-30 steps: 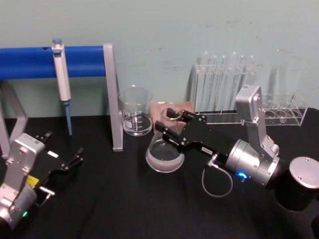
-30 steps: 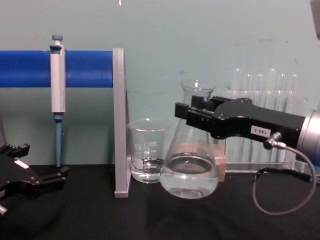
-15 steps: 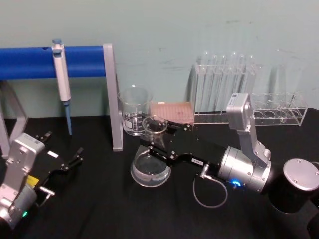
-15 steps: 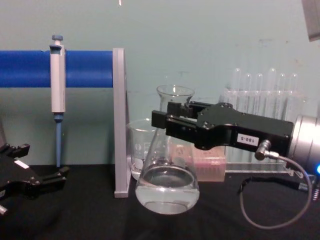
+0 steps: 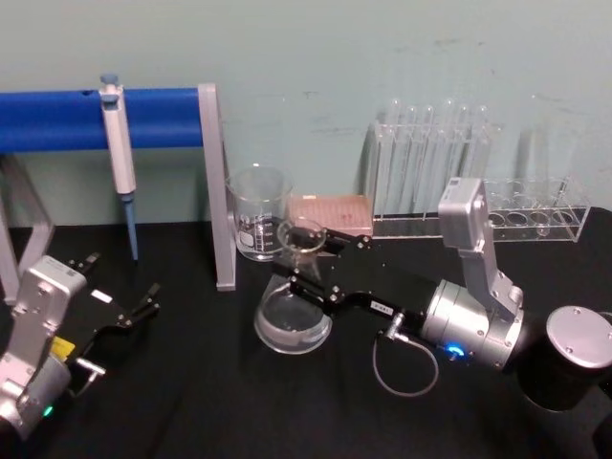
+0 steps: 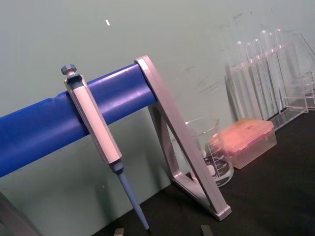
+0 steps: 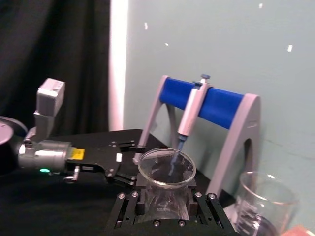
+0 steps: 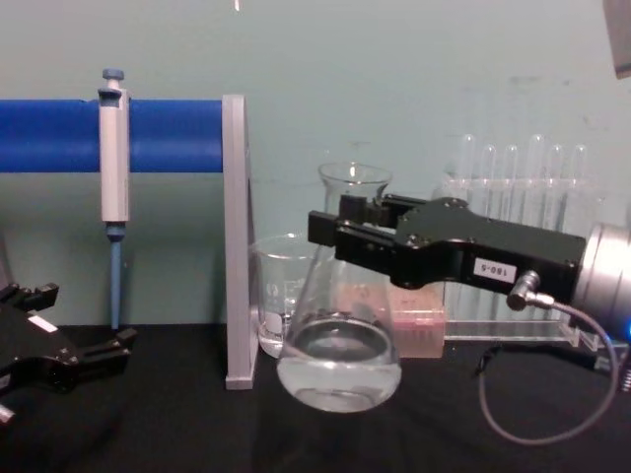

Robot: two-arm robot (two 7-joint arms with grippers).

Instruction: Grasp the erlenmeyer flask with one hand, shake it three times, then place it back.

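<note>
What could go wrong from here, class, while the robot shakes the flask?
The erlenmeyer flask, clamped at its neck by the right gripper, is open and holds liquid; shaking could slosh it out. The glass beaker and grey stand post are close by; a swing could strike them. The left gripper idles at left.

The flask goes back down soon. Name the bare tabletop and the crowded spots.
Bare black table lies between the left gripper and the erlenmeyer flask held by the right gripper. Crowded: the back row of beaker, pink tip box and test tube rack.
</note>
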